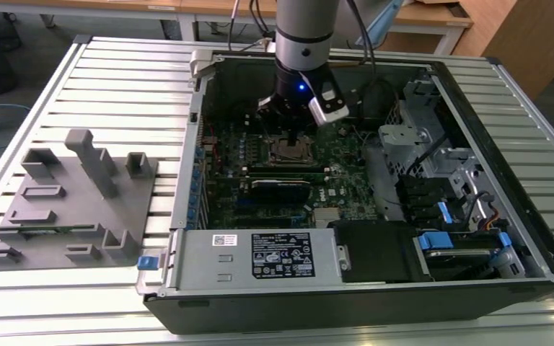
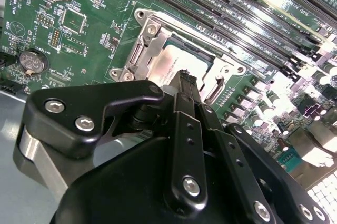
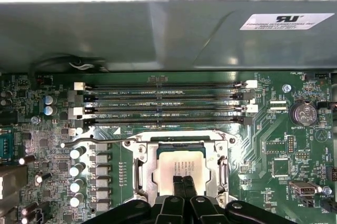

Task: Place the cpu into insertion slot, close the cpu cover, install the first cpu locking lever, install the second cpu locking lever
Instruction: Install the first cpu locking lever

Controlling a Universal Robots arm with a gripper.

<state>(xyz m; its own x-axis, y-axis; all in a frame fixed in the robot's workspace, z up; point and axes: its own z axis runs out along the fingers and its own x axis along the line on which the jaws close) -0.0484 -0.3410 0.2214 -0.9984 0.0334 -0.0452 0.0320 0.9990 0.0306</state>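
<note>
The cpu (image 3: 179,165), a small square chip with a dull silver-tan top, lies in its socket on the green motherboard. The cpu cover (image 3: 138,167), a silvery frame, lies flat around it with the chip showing through its window. A thin wire lever (image 3: 95,141) runs along the socket's side nearest the memory slots; I cannot tell whether it is hooked. My gripper (image 3: 184,183) is shut with nothing held, its black tips just over the chip's edge. In the second wrist view the gripper (image 2: 184,76) covers part of the cpu (image 2: 181,59) and cover (image 2: 143,50). In the exterior view the gripper (image 1: 291,137) hangs over the cpu (image 1: 290,150).
Several long memory slots (image 3: 163,103) lie beside the socket, below the case wall (image 3: 158,34). A coin battery (image 3: 304,113) sits off to one side. The open case holds a power supply (image 1: 257,256) and drive cage (image 1: 450,187). A grey fixture (image 1: 75,202) stands at the exterior view's left.
</note>
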